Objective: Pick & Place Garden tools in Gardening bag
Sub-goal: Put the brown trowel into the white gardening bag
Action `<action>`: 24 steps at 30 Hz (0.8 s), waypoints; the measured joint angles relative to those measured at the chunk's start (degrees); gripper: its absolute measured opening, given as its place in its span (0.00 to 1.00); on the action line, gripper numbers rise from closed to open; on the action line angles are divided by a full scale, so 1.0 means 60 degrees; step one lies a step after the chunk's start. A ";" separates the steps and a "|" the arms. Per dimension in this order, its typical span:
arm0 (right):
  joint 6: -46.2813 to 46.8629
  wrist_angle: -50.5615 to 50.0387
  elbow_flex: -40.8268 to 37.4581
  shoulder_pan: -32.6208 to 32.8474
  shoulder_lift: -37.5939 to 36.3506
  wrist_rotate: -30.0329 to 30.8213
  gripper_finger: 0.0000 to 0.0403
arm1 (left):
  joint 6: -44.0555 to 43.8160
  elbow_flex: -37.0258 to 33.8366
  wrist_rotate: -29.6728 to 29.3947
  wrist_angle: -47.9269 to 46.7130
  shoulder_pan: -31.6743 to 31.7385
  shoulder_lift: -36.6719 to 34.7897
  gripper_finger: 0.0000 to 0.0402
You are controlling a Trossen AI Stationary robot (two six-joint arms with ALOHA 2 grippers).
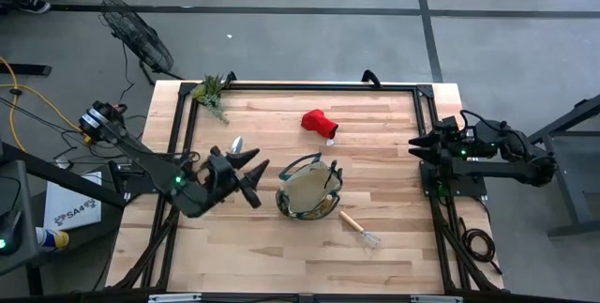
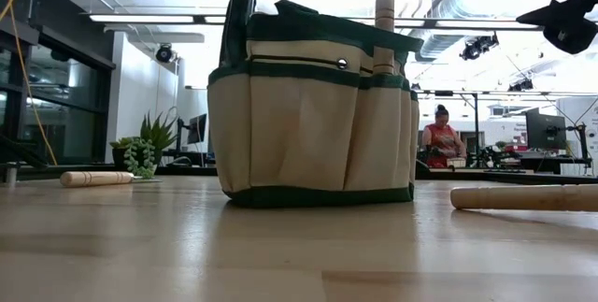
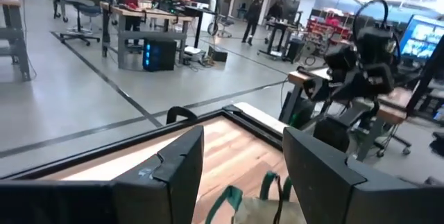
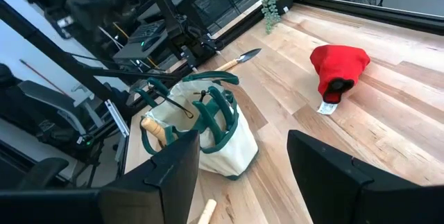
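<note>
From above, the left gripper (image 1: 251, 174) hangs parted and empty just left of the bag (image 1: 309, 189); the right gripper (image 1: 422, 148), also open, waits at the table's (image 1: 281, 247) right edge. Right wrist view shows a wooden handle (image 4: 154, 131) inside the bag, with glove (image 4: 338, 69) and trowel (image 4: 239, 59) lying outside.

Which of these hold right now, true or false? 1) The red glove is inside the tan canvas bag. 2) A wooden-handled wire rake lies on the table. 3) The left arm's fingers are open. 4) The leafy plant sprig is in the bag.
1) False: the red glove lies on the wooden table, apart from the tan canvas bag with green trim.
2) True: the wooden-handled wire rake lies beside the bag.
3) True: the left gripper has open fingers.
4) False: the green leafy plant sprig sits at a table corner.
</note>
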 joint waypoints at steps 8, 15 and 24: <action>0.0064 0.0005 0.0000 0.0001 0.0000 0.0062 0.52 | -0.2720 0.0011 0.2433 -0.2804 0.1403 -0.0747 0.48; 0.0018 0.0007 0.0000 0.0001 0.0000 0.0073 0.52 | -0.5972 0.0011 0.3867 -0.6304 0.2575 -0.1098 0.48; -0.0038 0.0005 0.0000 -0.0001 0.0038 0.1018 0.52 | -0.6332 0.0007 0.5630 -0.8074 0.3788 -0.1429 0.48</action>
